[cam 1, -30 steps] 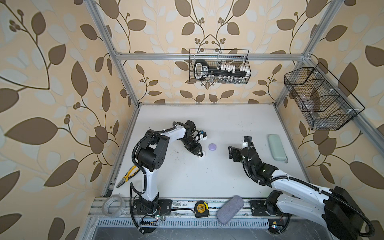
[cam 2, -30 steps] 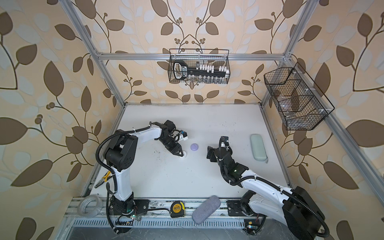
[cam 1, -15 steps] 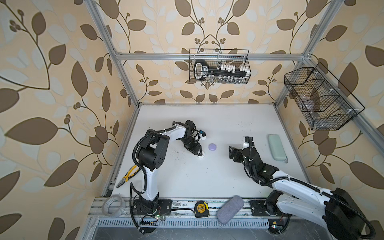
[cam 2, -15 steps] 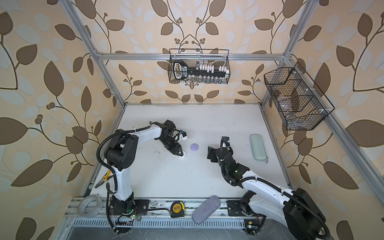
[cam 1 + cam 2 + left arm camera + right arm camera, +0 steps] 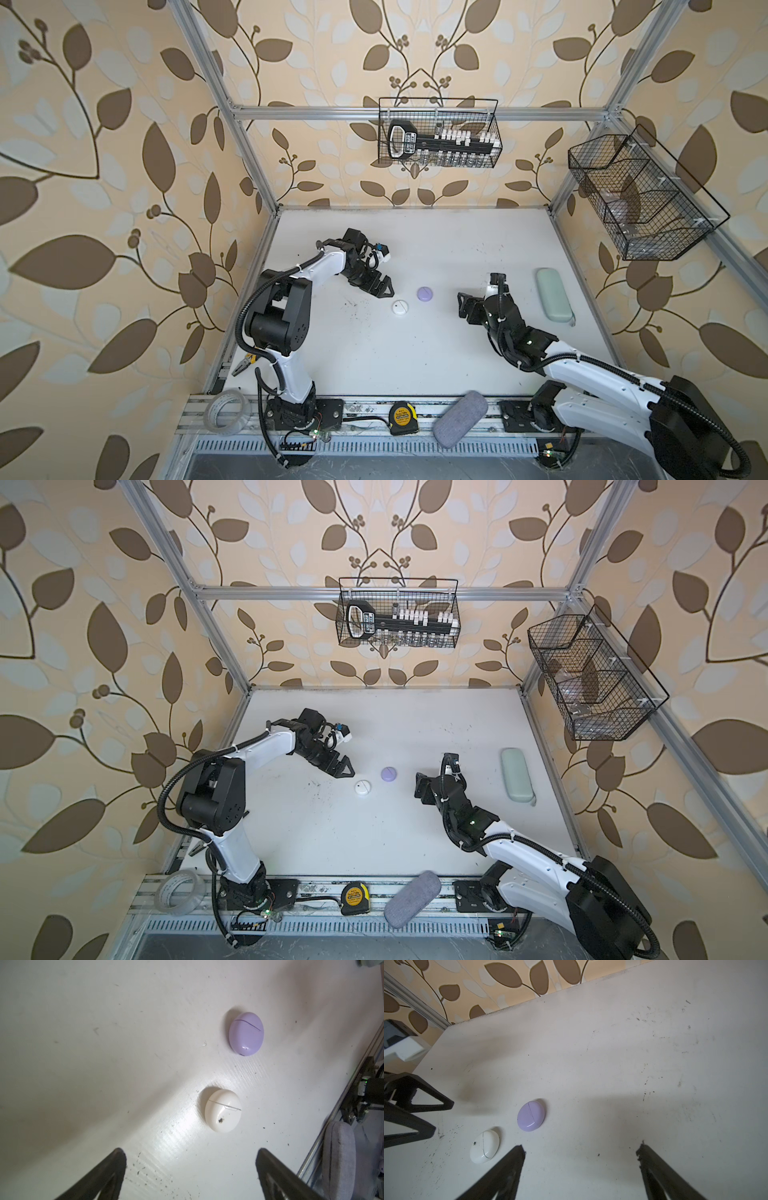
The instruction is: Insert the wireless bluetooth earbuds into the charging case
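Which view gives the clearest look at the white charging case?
The left wrist view: the white charging case appears largest there, closed, with its lid seam and a dark speck clear. The right wrist view shows it smaller and oblique; both top views show only a tiny white disc.

White charging case (image 5: 223, 1111): round pebble-like puck, lid shut, thin seam line across the top, small dark speck on the shell, lying flat on the white tabletop (image 5: 374, 357) around mid-table. Lavender charging case (image 5: 246, 1034): same shape, glossy, lid shut, seam visible, also lying flat. The two sit just beside each other with a small gap, not touching. In both top views the lavender one is slightly farther back and to the right of the white one.
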Controlling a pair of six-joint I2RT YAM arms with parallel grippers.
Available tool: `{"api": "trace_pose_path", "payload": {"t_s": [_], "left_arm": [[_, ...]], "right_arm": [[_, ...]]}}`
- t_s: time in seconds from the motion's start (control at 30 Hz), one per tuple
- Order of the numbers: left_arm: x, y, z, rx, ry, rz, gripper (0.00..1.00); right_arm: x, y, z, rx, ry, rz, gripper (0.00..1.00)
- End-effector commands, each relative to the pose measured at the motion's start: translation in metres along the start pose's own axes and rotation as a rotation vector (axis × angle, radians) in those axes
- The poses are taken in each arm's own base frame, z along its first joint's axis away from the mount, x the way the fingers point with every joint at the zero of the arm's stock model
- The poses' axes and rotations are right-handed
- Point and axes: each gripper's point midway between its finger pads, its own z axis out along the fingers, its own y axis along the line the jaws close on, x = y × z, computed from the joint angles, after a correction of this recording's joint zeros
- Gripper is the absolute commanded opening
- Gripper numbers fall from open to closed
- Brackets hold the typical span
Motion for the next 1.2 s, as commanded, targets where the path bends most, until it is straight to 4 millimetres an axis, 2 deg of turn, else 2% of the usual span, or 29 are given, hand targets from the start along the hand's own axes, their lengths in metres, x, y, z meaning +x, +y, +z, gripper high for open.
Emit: {"api": "trace_pose_path", "payload": {"t_s": [0.0, 0.17, 0.3, 0.57, 0.63, 0.7, 0.9, 1.0, 1.17], "left_arm": [[-0.009, 0.006, -0.035, -0.055, -0.112, 0.017, 0.99], [-0.01, 0.01, -0.071, -0.12, -0.242, 0.037, 0.99], [-0.008, 0.01, -0.101, -0.178, -0.348, 0.066, 0.99], [-0.003, 0.035, -0.162, -0.203, -0.596, -0.025, 0.99], [0.0, 0.049, -0.179, -0.213, -0.68, -0.077, 0.99], [0.003, 0.061, -0.187, -0.232, -0.719, -0.115, 0.99], [0.004, 0.092, -0.195, -0.306, -0.81, -0.185, 0.99], [0.006, 0.109, -0.189, -0.359, -0.85, -0.208, 0.99], [0.012, 0.117, -0.169, -0.325, -0.885, -0.226, 0.99]], "right_arm": [[0.0, -0.005, -0.002, 0.01, -0.009, 0.019, 0.88], [-0.001, -0.003, -0.002, 0.009, -0.003, 0.017, 0.88], [-0.011, -0.002, -0.006, 0.023, -0.008, 0.003, 0.89], [-0.074, -0.023, -0.039, 0.165, -0.143, -0.101, 0.92], [-0.087, -0.037, -0.047, 0.208, -0.175, -0.1, 0.92], [-0.095, -0.051, -0.053, 0.251, -0.198, -0.089, 0.93], [-0.115, -0.086, -0.065, 0.34, -0.248, -0.071, 0.94], [-0.121, -0.089, -0.068, 0.336, -0.298, -0.084, 0.94], [-0.119, -0.089, -0.067, 0.301, -0.347, -0.103, 0.94]]}}
